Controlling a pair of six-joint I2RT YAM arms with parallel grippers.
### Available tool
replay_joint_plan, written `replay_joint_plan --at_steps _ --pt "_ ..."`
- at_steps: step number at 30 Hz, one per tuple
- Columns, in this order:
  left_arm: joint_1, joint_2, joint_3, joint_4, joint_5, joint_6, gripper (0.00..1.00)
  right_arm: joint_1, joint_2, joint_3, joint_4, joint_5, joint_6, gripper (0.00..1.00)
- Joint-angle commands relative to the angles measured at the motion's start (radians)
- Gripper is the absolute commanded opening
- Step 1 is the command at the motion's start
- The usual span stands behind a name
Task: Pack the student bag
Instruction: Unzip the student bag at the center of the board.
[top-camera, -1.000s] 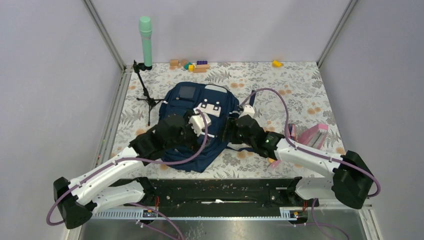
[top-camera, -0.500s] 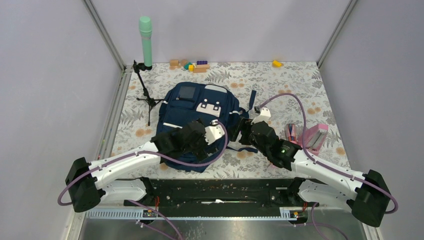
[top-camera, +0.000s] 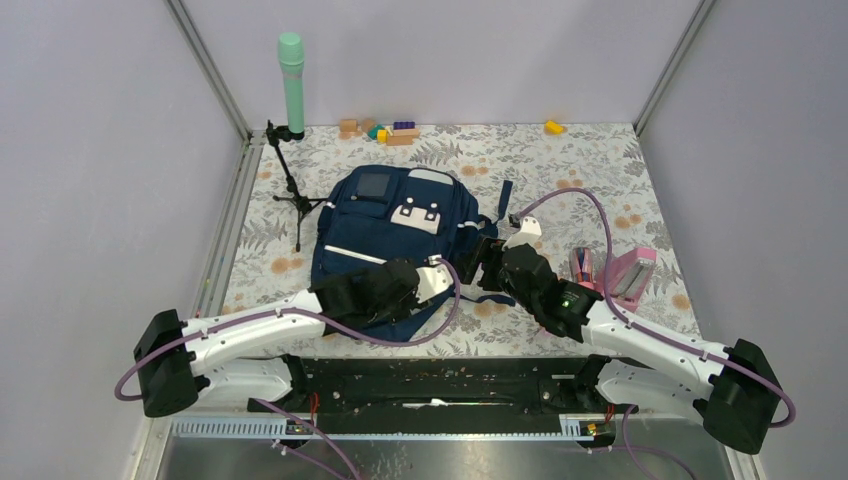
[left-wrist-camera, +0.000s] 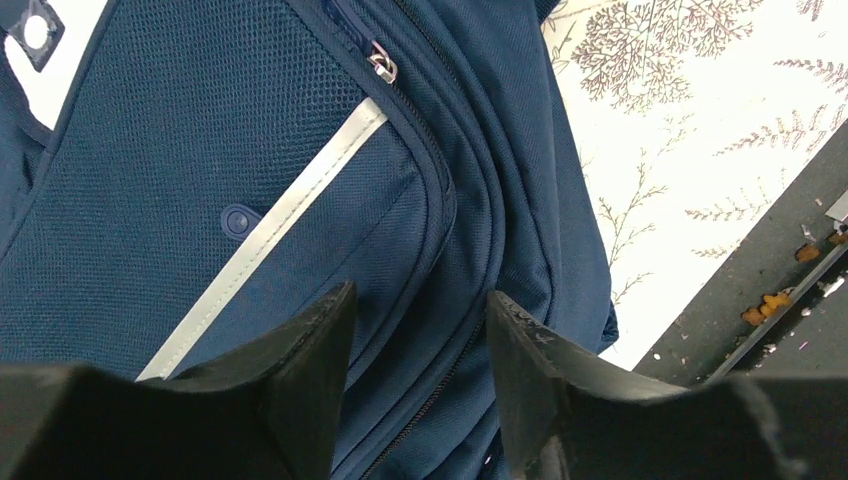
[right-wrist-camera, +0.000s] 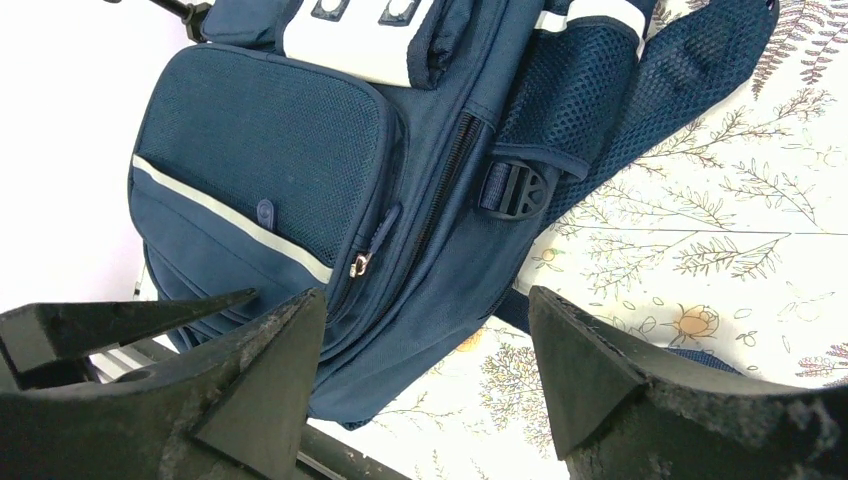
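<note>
The student bag is a navy-blue backpack with pale reflective stripes and a white patch, lying flat in the middle of the table. My left gripper hovers over its near right corner. In the left wrist view it is open and empty, with a closed zipper of the bag between the fingers. My right gripper is at the bag's right side. In the right wrist view it is open and empty, above the bag's side and the floral table cover.
Pink items stand right of the right arm. A tripod stand with a green cylinder is at the back left. Toy blocks and a yellow block lie at the back. A black rail runs along the near edge.
My left gripper has come down over the near right corner of the bag. My right gripper moved slightly, staying at the bag's right edge.
</note>
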Motion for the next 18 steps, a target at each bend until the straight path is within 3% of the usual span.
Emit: replay_joint_plan --at_steps 1,6,10,13,16,18 --pt "0.003 0.006 0.004 -0.044 -0.029 -0.050 0.55 -0.003 -0.008 -0.007 0.036 0.020 0.016 0.81" --pt "-0.034 -0.029 -0.015 -0.047 -0.050 -0.076 0.60 -0.003 -0.003 -0.014 0.036 0.020 0.017 0.81" --pt "-0.040 -0.053 -0.021 -0.049 -0.082 -0.086 0.70 -0.003 0.009 -0.012 0.038 0.008 0.028 0.80" --pt "-0.042 -0.072 -0.041 -0.042 -0.119 -0.091 0.70 -0.004 0.012 -0.013 0.037 0.004 0.031 0.80" --pt "-0.045 -0.046 -0.042 -0.043 -0.204 -0.088 0.60 -0.003 0.009 -0.015 0.037 0.005 0.031 0.80" --pt "-0.047 -0.014 -0.029 -0.052 -0.252 -0.090 0.59 -0.003 0.005 -0.016 0.038 0.003 0.029 0.80"
